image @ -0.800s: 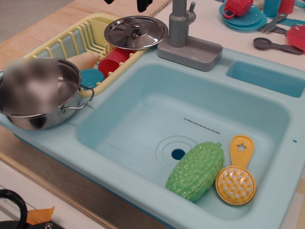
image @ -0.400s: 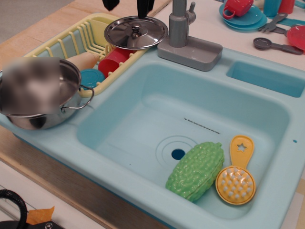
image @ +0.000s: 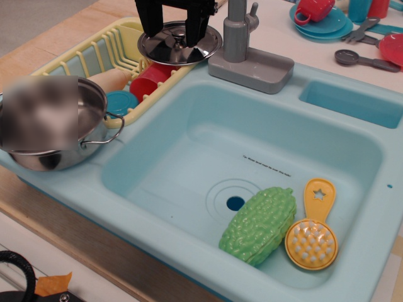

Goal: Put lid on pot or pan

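The shiny round lid (image: 182,51) with a small knob lies on top of the yellow dish rack (image: 94,53) at the back. My black gripper (image: 175,33) hangs right over it, open, with one finger (image: 148,22) left of the knob and the other to its right; the knob is visible between them. The stainless-steel pot (image: 47,160) with wire loop handles sits uncovered on the sink's front left corner, well apart from the lid. Part of its inside is blurred.
A red cup (image: 148,80) and a blue item (image: 119,100) lie in the rack under the lid. The grey faucet (image: 242,44) stands just right of the lid. The teal sink (image: 189,145) holds a green vegetable (image: 258,223) and a yellow brush (image: 313,236). Toy dishes (image: 327,22) are at the back right.
My gripper has come down from the top edge of the view to just above the lid, its fingers now on either side of the knob. The lid and pot have not moved.
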Robot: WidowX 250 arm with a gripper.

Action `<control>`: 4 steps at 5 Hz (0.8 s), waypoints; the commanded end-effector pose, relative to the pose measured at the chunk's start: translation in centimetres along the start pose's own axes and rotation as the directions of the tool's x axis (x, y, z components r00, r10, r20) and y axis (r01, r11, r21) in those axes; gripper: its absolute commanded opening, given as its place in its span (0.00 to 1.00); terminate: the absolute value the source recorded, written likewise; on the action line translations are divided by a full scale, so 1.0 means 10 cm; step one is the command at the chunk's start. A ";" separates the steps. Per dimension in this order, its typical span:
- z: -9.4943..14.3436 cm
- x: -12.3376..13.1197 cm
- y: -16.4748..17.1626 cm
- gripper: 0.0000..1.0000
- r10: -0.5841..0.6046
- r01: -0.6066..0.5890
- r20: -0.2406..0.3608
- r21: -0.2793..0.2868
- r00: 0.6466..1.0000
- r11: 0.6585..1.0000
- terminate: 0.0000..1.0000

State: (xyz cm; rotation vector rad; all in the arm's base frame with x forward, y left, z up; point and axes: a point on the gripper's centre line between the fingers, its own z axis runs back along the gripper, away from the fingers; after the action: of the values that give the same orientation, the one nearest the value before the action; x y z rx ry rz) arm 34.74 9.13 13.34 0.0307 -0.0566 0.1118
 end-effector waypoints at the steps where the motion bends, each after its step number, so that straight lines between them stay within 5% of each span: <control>1: 0.10 0.02 0.07 0.00 0.022 -0.022 0.052 -0.002 0.998 1.000 0.00; 4: 0.05 -0.03 0.09 0.00 0.051 -0.050 0.047 -0.024 0.998 0.998 0.00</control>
State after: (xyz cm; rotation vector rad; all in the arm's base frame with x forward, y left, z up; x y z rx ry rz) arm 33.90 9.47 12.79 0.0172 -0.0437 0.1679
